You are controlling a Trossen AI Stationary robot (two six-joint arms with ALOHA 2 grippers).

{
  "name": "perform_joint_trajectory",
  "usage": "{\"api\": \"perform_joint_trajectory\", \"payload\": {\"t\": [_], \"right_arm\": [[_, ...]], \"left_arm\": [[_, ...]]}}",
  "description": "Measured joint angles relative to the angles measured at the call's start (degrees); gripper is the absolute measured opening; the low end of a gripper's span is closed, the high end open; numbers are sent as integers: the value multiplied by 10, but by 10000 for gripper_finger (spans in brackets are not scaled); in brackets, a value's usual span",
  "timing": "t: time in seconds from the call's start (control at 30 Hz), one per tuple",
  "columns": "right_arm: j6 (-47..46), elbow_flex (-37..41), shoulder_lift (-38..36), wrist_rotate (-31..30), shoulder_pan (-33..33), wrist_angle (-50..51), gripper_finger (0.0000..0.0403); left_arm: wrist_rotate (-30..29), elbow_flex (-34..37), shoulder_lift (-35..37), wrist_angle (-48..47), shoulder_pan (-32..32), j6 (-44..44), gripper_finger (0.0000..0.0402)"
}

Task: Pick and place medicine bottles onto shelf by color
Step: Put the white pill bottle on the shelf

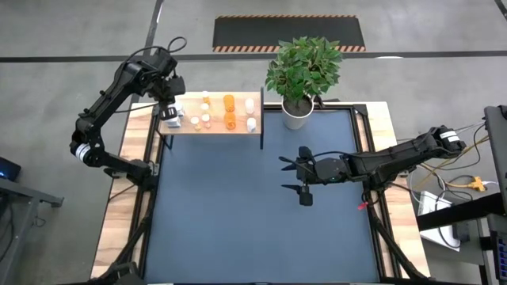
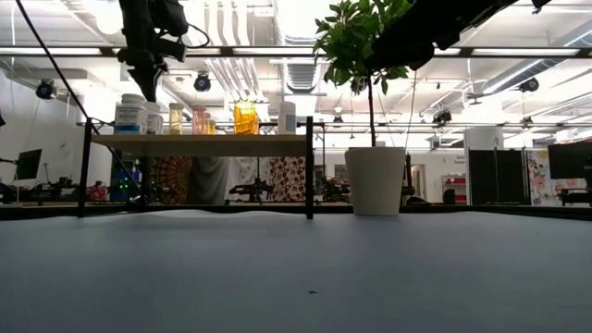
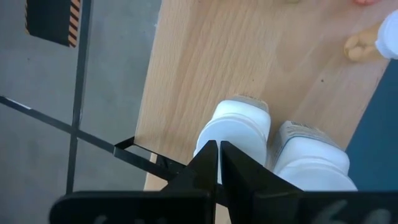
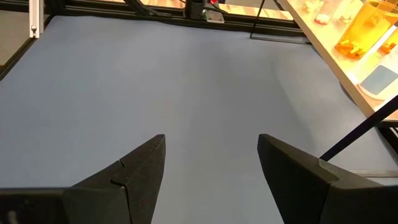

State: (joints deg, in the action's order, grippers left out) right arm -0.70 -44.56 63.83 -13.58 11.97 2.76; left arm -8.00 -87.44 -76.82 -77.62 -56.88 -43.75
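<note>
Right under the tightly closed left gripper [image 3: 217,163], two white medicine bottles [image 3: 239,132] stand side by side on the wooden shelf [image 1: 212,127]. Farther along sit small pale bottles and orange bottles [image 1: 230,111]. The right gripper [image 1: 295,176] hangs partly open, holding nothing, over the blue table [image 1: 238,229], near a potted plant [image 1: 301,75].

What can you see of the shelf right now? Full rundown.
The shelf is a flat rectangular board of light wood grain on thin black metal legs, standing level at the far left of the dark blue table, left of the potted plant. White and orange medicine bottles stand upright on it, whites at its left end. The left hand, shut, hovers over that end. The right hand is open, away over the table.
</note>
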Motion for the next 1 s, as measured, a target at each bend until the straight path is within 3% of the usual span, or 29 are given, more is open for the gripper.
{"api": "perform_joint_trajectory", "payload": {"t": [0.43, 1.0], "right_arm": [[-2, 0, 0, 0, 0, 0, 244], [-2, 0, 0, 0, 0, 0, 244]], "left_arm": [[-46, 14, 2, 1, 0, 0, 0], [-38, 12, 30, 7, 17, 7, 0]]}}
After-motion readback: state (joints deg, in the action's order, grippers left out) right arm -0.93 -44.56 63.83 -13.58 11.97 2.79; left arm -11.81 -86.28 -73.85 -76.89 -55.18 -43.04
